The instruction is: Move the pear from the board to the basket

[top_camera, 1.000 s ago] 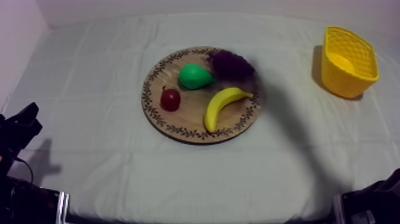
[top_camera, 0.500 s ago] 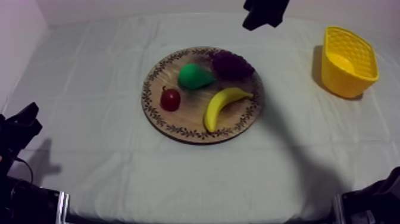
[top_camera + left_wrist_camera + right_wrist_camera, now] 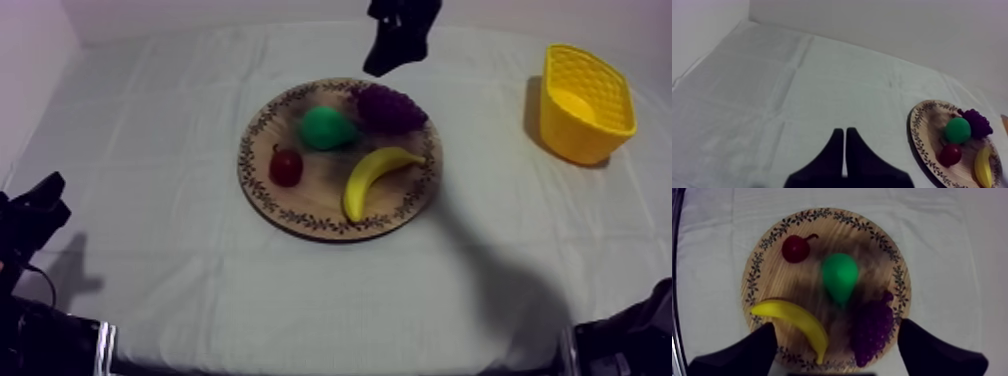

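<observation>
Overhead, basket (image 3: 578,138) far right; right tool (image 3: 837,332) spread above pear (image 3: 840,278).

Yellow banana (image 3: 372,180), purple bunch of grapes (image 3: 390,108), small red fruit (image 3: 286,167) with stem, creased grey-white cloth (image 3: 150,130)

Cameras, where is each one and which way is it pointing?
Top: overhead, slanting down on board and basket; right pincer over the board.
Left wrist: low at the left, looking across to the board; shut left pincer.
Right wrist: above the board, facing down; open fingers.
All share the board.
</observation>
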